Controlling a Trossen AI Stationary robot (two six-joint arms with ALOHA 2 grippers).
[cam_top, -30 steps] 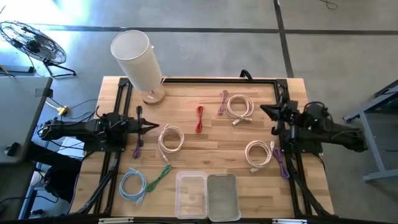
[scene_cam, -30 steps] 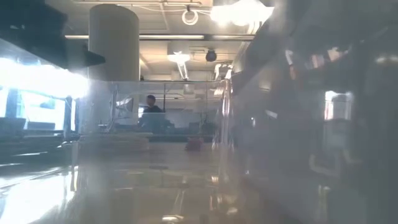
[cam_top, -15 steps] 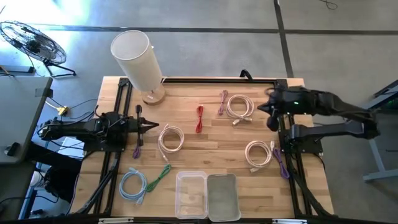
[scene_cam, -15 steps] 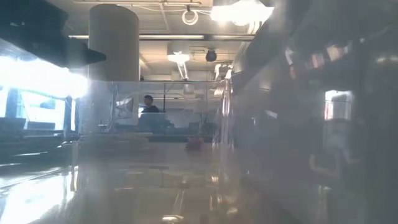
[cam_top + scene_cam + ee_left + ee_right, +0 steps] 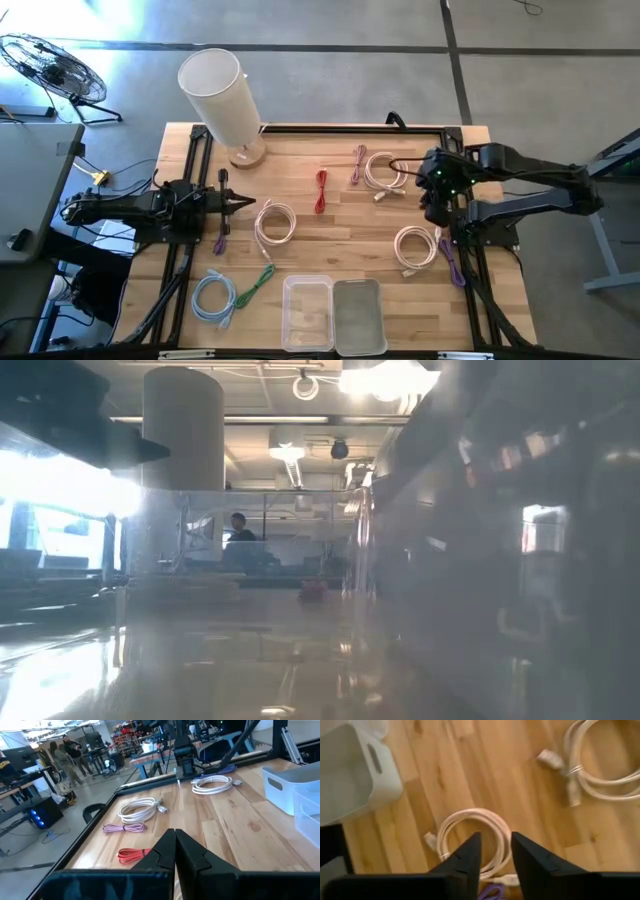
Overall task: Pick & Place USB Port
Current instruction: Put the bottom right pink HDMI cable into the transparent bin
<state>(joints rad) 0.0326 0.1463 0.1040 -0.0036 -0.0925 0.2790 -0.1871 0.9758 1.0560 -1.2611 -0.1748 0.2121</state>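
Several coiled cables lie flat on the wooden table. Near the right edge is a white coil, which also shows in the right wrist view. A second white coil lies farther back. My right gripper hangs open above the table between these two coils, tipped downward and touching nothing. My left gripper is shut and waits well above the table by the left edge, beside a third white coil.
A red cable, a pink cable, two purple cables, a green cable and a light blue coil also lie about. Two clear bins stand at the near edge. A white cylinder stands at the far left corner.
My right arm has moved from its rest by the right edge and reached toward the table's middle. Its gripper has tipped downward and now hangs over the spot between the two right-hand white coils. No cable has moved.
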